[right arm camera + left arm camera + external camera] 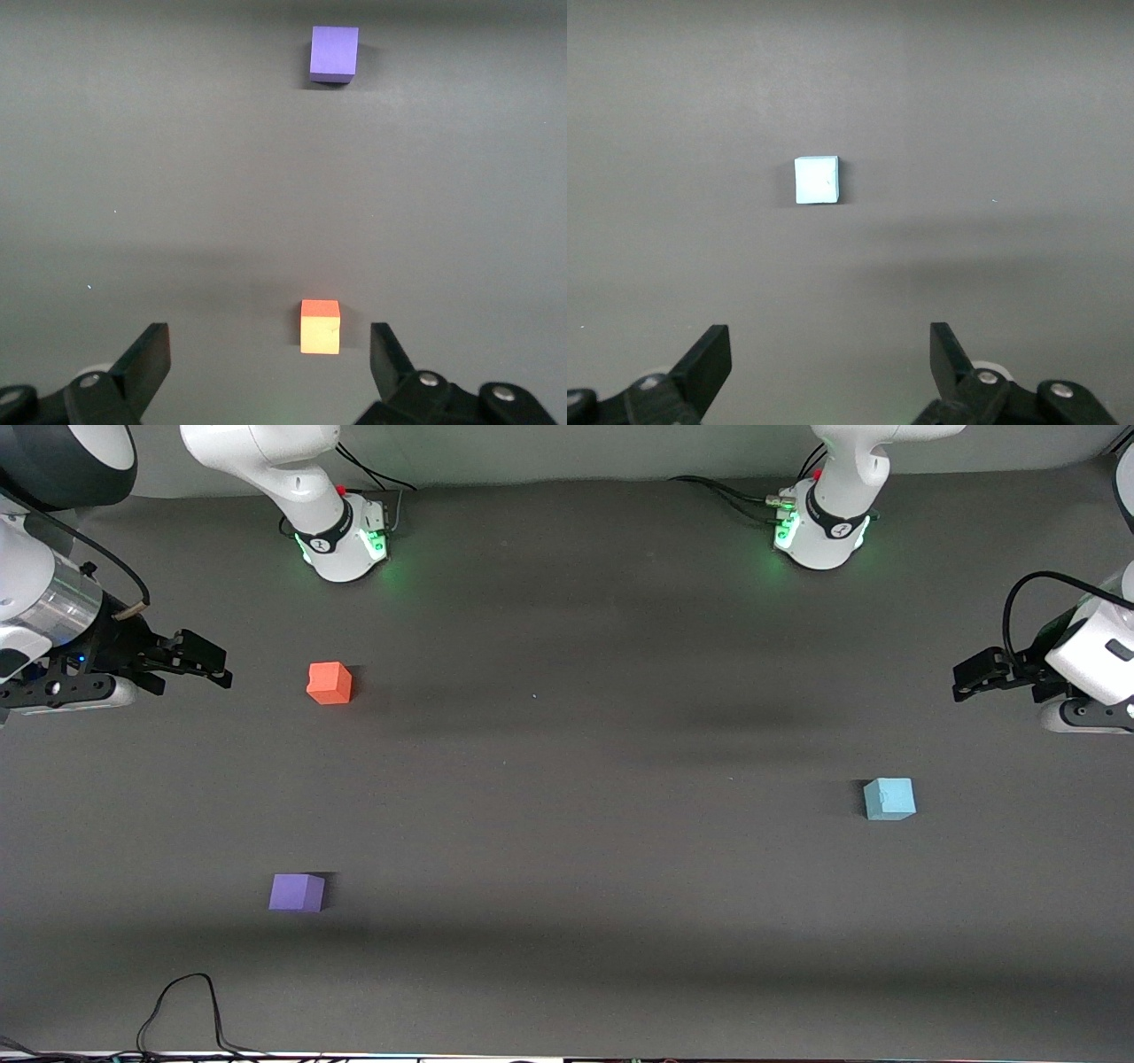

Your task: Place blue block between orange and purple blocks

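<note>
The blue block [889, 798] sits on the dark table toward the left arm's end; it also shows in the left wrist view [817, 180]. The orange block [330, 683] sits toward the right arm's end. The purple block [297, 892] lies nearer to the front camera than the orange one, with a bare gap between them. My left gripper [964, 680] hangs open and empty over the table's edge at its own end [831, 359]. My right gripper [213, 666] hangs open and empty beside the orange block [320, 327]; the purple block [334, 53] shows in the same view.
The two arm bases [341, 540] [819, 531] stand along the table's edge farthest from the front camera. A black cable [177, 1005] loops onto the table at the edge nearest the front camera, toward the right arm's end.
</note>
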